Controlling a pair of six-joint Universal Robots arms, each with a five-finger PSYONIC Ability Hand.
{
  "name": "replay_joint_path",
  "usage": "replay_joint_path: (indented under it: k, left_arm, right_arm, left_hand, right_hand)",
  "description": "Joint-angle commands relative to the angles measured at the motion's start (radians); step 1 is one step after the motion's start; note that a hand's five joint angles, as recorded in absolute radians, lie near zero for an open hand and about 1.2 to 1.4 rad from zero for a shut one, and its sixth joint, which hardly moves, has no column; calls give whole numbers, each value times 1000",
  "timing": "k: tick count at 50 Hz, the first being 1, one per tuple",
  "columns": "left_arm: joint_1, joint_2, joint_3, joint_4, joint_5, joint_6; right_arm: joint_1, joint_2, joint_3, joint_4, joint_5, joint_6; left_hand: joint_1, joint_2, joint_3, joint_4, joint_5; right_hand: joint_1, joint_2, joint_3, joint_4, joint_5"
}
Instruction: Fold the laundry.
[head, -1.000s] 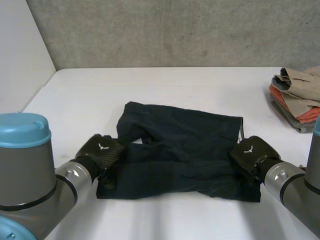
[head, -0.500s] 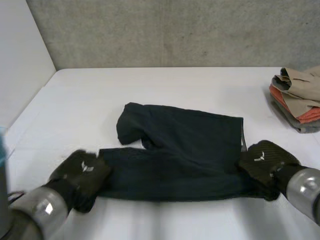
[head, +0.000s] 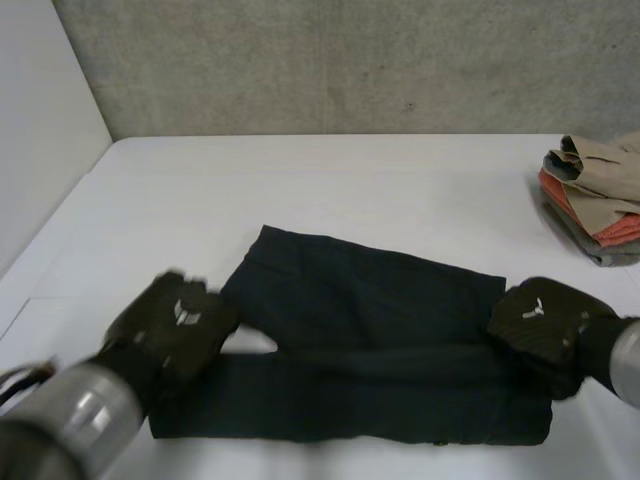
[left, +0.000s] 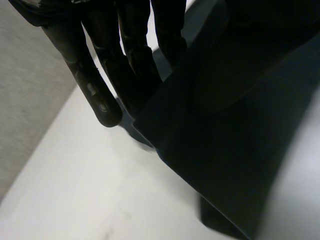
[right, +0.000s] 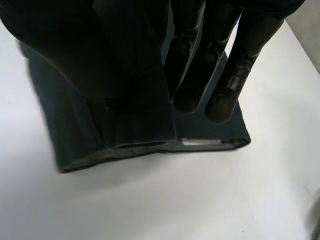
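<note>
Fingers of my right hand pinch one end of the dark navy cloth garment; fingers of my left hand pinch the opposite end. Compared with a second ago, the garment's near part is raised off the white surface, stretched wider and nearer me.

My left arm is basically a blur at the near left and runs off the picture's edge. My left hand sits over the left end of the dark garment, so that corner's hidden. From the left wrist the cloth rises up close, dark and smeared, and I honestly can't tell what the grip is. My right hand covers the garment's right edge, and my right arm gets cut off there. The pile of folded clothes at the far right is clipped too.
</note>
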Motion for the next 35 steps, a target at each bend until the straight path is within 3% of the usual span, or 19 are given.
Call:
replay_joint_path:
  k: [1, 8, 12, 19, 20, 21, 22, 24, 25, 29, 35]
  left_arm:
    - [22, -329, 220, 316, -3, 10]
    - [22, -661, 519, 535, -9, 36]
    - [22, -822, 680, 559, -4, 92]
    - [22, -1008, 871, 599, -12, 160]
    - [22, -1035, 897, 605, -17, 163]
    - [22, -1045, 905, 605, -20, 163]
    - [20, -1051, 906, 606, -21, 163]
    - [13, -1054, 896, 612, -17, 163]
    - [10, -1053, 888, 617, -15, 162]
    - [-7, -1001, 824, 664, -17, 155]
    - [-16, -847, 661, 746, -18, 149]
  right_arm:
    - [15, 183, -114, -193, 74, 124]
    - [101, 340, -212, -422, 242, 141]
    - [144, 441, -275, -548, 317, 129]
    - [155, 607, -367, -729, 339, 98]
    - [163, 647, -393, -766, 353, 83]
    - [167, 667, -405, -784, 359, 78]
    - [169, 682, -419, -794, 367, 69]
    - [175, 710, -448, -800, 411, 59]
    - [178, 708, -453, -800, 429, 63]
    - [193, 652, -421, -798, 486, 109]
    - [198, 441, -271, -743, 474, 282]
  left_hand:
    - [259, 201, 210, 199, 240]
    - [259, 201, 210, 199, 240]
    - [259, 201, 210, 199, 240]
    - [259, 201, 210, 199, 240]
    - [259, 201, 210, 199, 240]
    - [189, 132, 140, 129, 170]
    - [-166, -224, -215, -226, -185]
    - [-963, -1021, -1012, -1023, -982]
    - [-887, -944, -936, -947, -906]
    - [-963, -1021, -1012, -1023, -982]
    - [-963, -1021, -1012, -1023, -982]
  right_hand:
    - [420, 231, 205, 208, 231]
    - [420, 231, 205, 208, 231]
    - [420, 231, 205, 208, 231]
    - [420, 231, 205, 208, 231]
    - [-94, -283, -308, -305, -283]
    - [-422, -610, -636, -633, -610]
    - [-765, -954, -979, -976, -954]
    - [-802, -991, -1017, -1013, -991]
    - [-802, -991, -1017, -1013, -991]
    - [-802, -991, -1017, -1013, -991]
    - [-802, -991, -1017, -1013, -991]
